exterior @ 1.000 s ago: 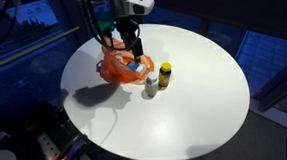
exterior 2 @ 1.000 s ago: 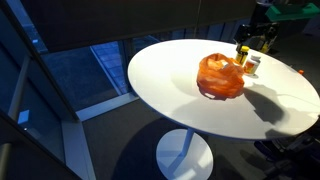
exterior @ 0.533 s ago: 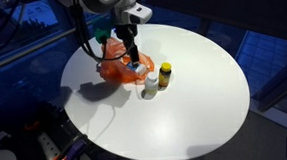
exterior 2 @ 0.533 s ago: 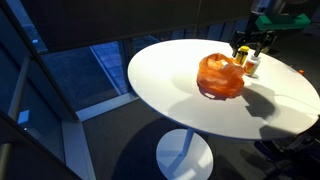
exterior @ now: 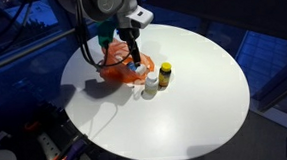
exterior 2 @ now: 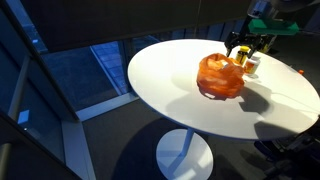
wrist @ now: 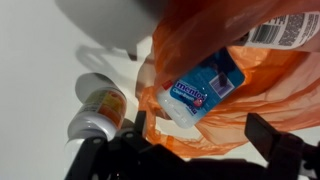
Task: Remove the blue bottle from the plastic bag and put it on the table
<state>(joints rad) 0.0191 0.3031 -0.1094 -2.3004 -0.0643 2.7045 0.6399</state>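
The blue bottle, a light blue Mentos container, lies inside the orange plastic bag with its cap end at the bag's mouth. In the wrist view my gripper is open, its dark fingers apart just short of the bottle, touching nothing. In both exterior views the bag sits on the round white table, and my gripper hangs low over the bag's edge. The bottle shows as a blue spot below the fingers.
Two small bottles stand right beside the bag: one with a yellow cap and a pale one, also seen in the wrist view. The table's edge curves near the bag on the far side. Dark floor surrounds the table.
My gripper has come down and shifted slightly toward the bag's opening near the bottles. The bag and bottles have not moved.
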